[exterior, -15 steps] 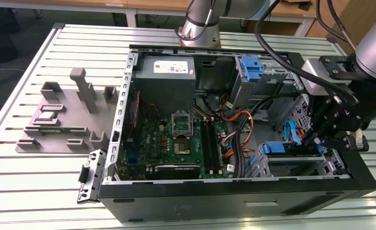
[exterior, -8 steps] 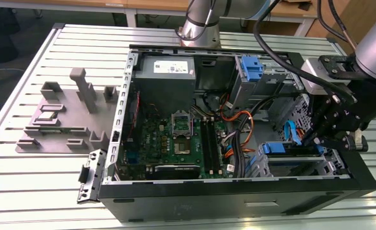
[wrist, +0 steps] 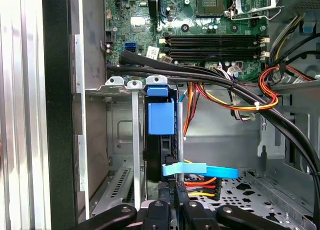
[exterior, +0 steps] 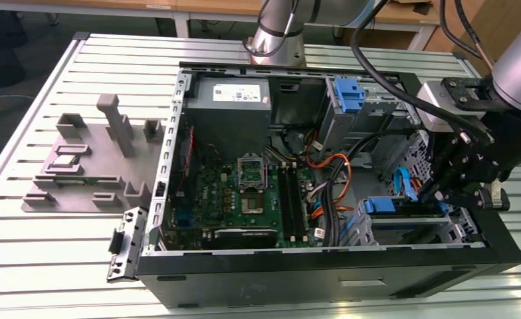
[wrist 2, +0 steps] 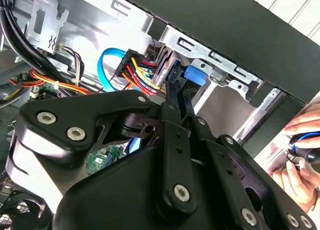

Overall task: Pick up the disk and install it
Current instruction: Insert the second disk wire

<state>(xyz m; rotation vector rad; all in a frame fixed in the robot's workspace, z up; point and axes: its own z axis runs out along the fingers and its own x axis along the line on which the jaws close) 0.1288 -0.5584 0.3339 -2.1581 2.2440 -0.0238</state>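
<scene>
Exterior view: open PC case (exterior: 331, 269) lies on the slatted desk (exterior: 56, 259). Inside it are the motherboard (exterior: 242, 193), a grey power supply (exterior: 229, 100) at the far end, and a blue bracket (exterior: 349, 93) in the far bay. The arm's hand (exterior: 456, 189) hangs over the case on the exterior view's right, just above the near drive cage (exterior: 403, 226), where a blue rail tab (exterior: 380, 206) shows. A grey fixture block (exterior: 92, 166) sits on the desk outside the case.

First wrist view: the disk (wrist: 161, 135) stands on edge in the drive cage slot, its blue carrier tab on its end, with a blue SATA cable (wrist: 200, 170) and coloured power wires just beside it. The hand (wrist: 175, 202) looks narrow, fingers pinched on the disk's edge, though contact is hard to confirm.

Second wrist view: the hand's fingers (wrist 2: 172, 97) are close together, reaching into the cage by the wire bundle (wrist 2: 140, 72). A person's hand (wrist 2: 300, 155) holds a tool outside the case.
</scene>
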